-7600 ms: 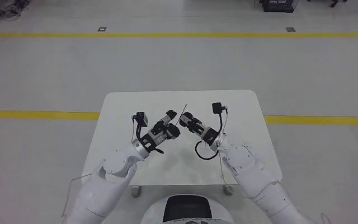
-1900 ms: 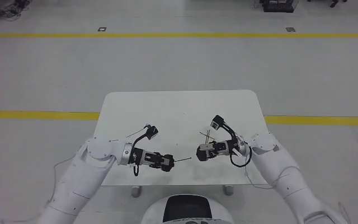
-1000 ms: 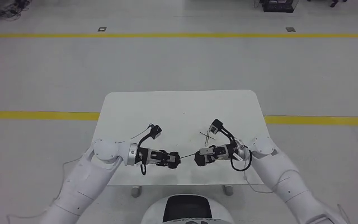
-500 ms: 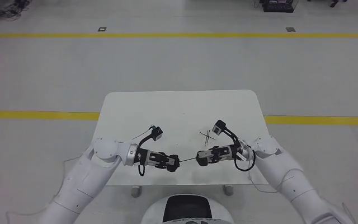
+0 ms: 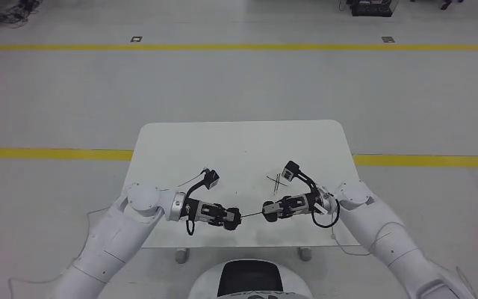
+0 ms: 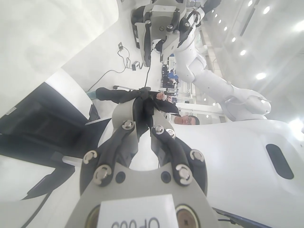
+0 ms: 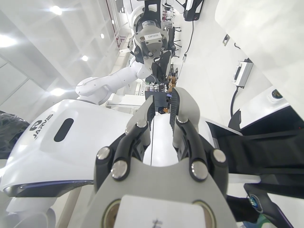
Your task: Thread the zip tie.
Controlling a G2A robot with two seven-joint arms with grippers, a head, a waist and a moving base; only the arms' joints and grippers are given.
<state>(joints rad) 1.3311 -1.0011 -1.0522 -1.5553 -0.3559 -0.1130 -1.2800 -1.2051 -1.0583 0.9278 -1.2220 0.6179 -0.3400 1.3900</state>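
A thin black zip tie [image 5: 251, 215] spans the small gap between my two grippers above the table's front edge. My left gripper [image 5: 232, 217] is shut on the tie's head end; in the left wrist view its fingers [image 6: 135, 106] pinch the black piece and the strap [image 6: 147, 77] runs on to the right gripper [image 6: 154, 61]. My right gripper [image 5: 267, 212] faces it. In the right wrist view its fingers [image 7: 175, 105] stand apart, with the left gripper [image 7: 158, 68] straight ahead. The strap's tail lies against one right finger.
The white table [image 5: 239, 142] carries a few spare black zip ties [image 5: 278, 179] crossed just behind the right arm. Both arms hang close to the table's front edge. Grey floor with yellow lines surrounds the table.
Both grippers came down toward the front edge and turned end to end. The tie's free tail, loose 1.9 s ago, now reaches the right gripper. Hardly any motion in the last half second.
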